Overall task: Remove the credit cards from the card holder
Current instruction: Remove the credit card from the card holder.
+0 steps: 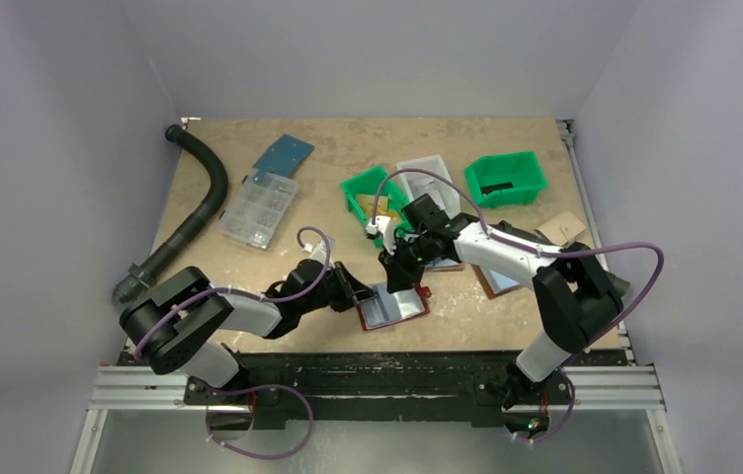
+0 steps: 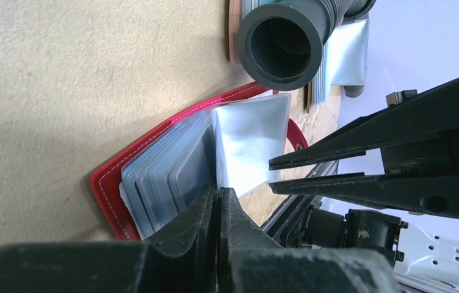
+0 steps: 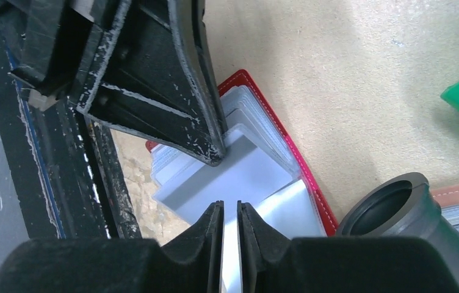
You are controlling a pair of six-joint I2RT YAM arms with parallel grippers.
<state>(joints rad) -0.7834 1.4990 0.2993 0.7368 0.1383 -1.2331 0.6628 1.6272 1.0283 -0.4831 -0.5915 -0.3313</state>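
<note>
The card holder (image 1: 394, 308) lies open near the table's front edge, its red cover (image 2: 108, 177) down and its pale blue-grey pockets up. A grey-blue pocket leaf (image 3: 239, 171) sticks up from the holder. My left gripper (image 1: 360, 294) reaches in from the left. Its jaws (image 2: 220, 192) are pressed together at that leaf's edge (image 2: 181, 168). My right gripper (image 1: 399, 279) hovers just over the holder from the right. Its fingertips (image 3: 231, 207) stand a narrow gap apart above a raised pale leaf (image 2: 248, 137).
A dark grey tube end (image 3: 398, 207) lies right beside the holder, by brown folders (image 1: 501, 281). Farther back stand two green bins (image 1: 372, 193) (image 1: 504, 178), a clear parts box (image 1: 259, 207), a blue board (image 1: 284, 155) and a black hose (image 1: 205, 197). The table's front rail (image 3: 50, 152) is close.
</note>
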